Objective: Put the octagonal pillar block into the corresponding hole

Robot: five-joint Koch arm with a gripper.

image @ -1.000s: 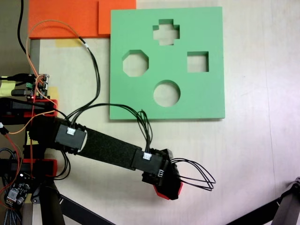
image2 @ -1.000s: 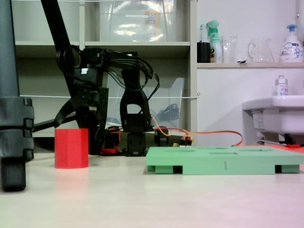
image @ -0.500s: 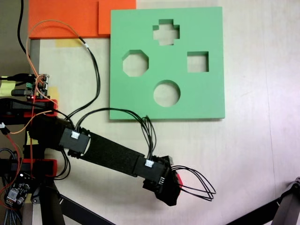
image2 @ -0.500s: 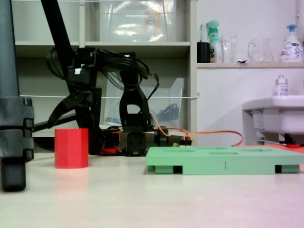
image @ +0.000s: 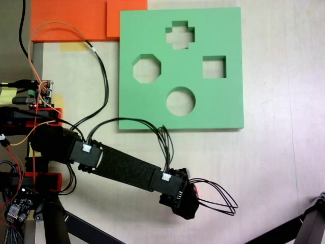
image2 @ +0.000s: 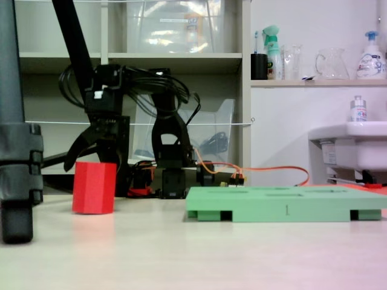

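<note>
A pale, cream-coloured worktop (image2: 199, 254) runs toward a shelving unit (image2: 175, 57) holding a clear plastic bin (image2: 181, 24) on its upper level. To the right, a white wall (image2: 302, 115) carries a shelf (image2: 317, 83) with a glass jug (image2: 331, 63), a spray bottle (image2: 273, 42) and a pump bottle (image2: 371, 54). Below sits a white sink (image2: 354, 145). The light is soft and even.

Left of frame: octagonal pillar block (image2: 94, 187) on table (image2: 199, 254), slightly tilted; gripper (image2: 95, 158) directly above, jaws spread, tips straddling block's upper edges; contact with block cannot be told; green foam board (image2: 284, 203) lower right, lying flat, well apart from block; shelves behind, bottles upper right; dark tripod leg (image2: 17, 121) far left.
</note>
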